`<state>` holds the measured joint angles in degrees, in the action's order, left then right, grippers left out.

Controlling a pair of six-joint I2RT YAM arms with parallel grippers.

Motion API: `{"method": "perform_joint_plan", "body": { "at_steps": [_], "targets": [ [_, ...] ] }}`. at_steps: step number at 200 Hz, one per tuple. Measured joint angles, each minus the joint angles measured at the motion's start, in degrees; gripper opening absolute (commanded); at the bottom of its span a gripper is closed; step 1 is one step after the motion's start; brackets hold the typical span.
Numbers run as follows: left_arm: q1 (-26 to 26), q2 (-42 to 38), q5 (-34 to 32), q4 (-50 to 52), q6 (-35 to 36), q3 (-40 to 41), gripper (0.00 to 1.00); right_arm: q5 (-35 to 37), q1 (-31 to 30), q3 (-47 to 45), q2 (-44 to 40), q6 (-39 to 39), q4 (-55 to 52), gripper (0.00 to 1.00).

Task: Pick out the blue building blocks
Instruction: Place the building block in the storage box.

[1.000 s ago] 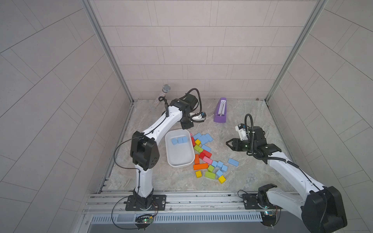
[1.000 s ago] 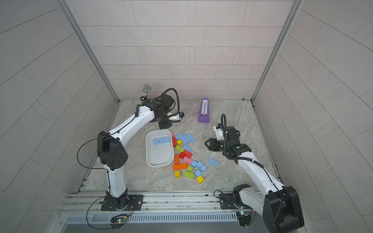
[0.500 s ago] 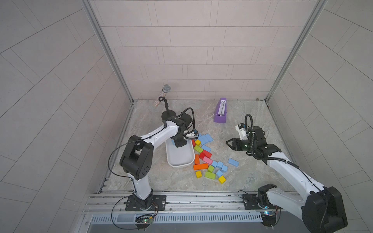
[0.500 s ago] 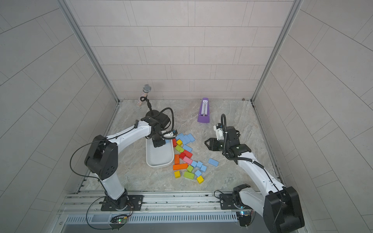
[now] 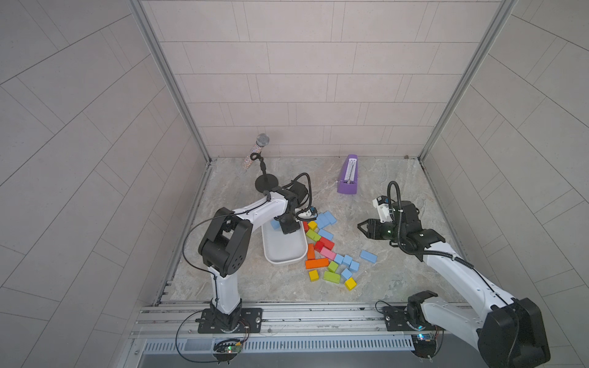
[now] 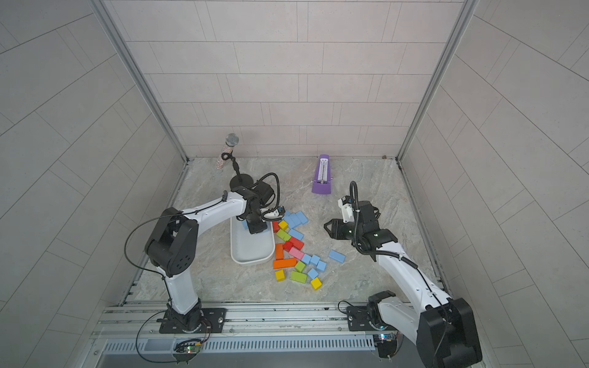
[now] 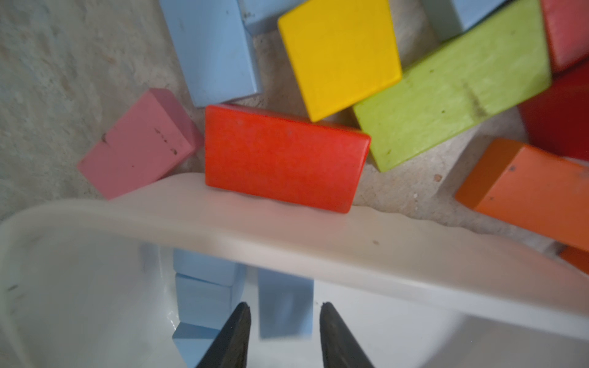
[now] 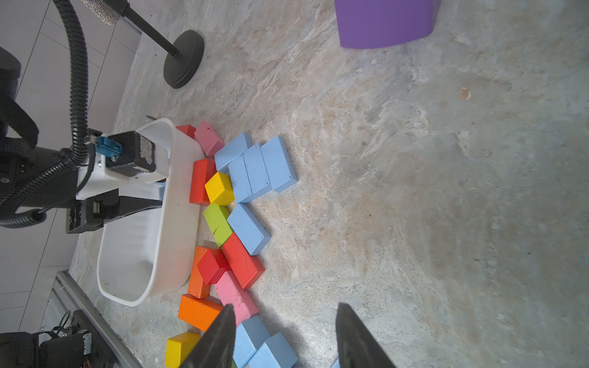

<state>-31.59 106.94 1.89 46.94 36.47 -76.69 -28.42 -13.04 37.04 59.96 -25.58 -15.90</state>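
The left hand (image 7: 285, 313) hangs over the back end of the one white tray (image 7: 350, 248). Its two fingers are slightly parted around a single blue brick (image 7: 285, 293). A thin gap shows on each side, so nothing is clamped, and the brick looks blurred. Close beside it in the tray lie at least two more blue pieces; I cannot tell the exact count.

The right hand (image 8: 285, 307) hovers above the worktop (image 5: 398, 178), well apart from the tray, with its two fingers spread and nothing between them.

Outside the tray I count ten blue building blocks (image 5: 325, 220). Four bricks lie side by side near the tray's back end, and a fifth (image 5: 325, 234) is just in front of them. Four cubes (image 5: 348, 259) cluster nearer the front, and one brick (image 5: 368, 256) lies alone beside those.

Mixed among them are three yellow blocks (image 5: 312, 225), three green blocks (image 5: 313, 235), two orange blocks (image 5: 316, 263), two pink blocks (image 8: 208, 138) and at least three red blocks (image 8: 242, 261). One red block rests against the tray's outer wall.

One purple metronome (image 5: 348, 176) stands at the back, with one microphone (image 5: 262, 140) on its stand in the back corner.
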Motion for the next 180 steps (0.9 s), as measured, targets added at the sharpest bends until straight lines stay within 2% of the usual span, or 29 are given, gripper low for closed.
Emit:
{"method": "perform_joint_plan", "body": {
  "at_steps": [15,63,108,143,180],
  "targets": [
    [-0.1,0.1,-0.2,-0.1,-0.4,0.0,0.53,0.2,0.0,0.0,-0.2,0.0,0.0,0.52],
    [-0.1,-0.8,-1.0,0.2,-1.7,-0.7,0.53,0.3,0.0,0.0,-0.6,0.0,-0.1,0.53],
    [-0.1,-8.7,1.8,1.1,-7.0,-0.5,0.54,0.4,0.0,0.0,-0.2,0.2,-0.8,0.53],
    [0.0,-16.6,5.0,-0.6,-11.4,1.8,0.55,1.5,-0.1,2.1,3.5,2.1,-5.9,0.53],
    [0.2,-18.0,7.2,-2.0,-14.1,5.0,0.56,6.9,-1.4,9.1,9.4,5.7,-16.8,0.55]
  ]
}}
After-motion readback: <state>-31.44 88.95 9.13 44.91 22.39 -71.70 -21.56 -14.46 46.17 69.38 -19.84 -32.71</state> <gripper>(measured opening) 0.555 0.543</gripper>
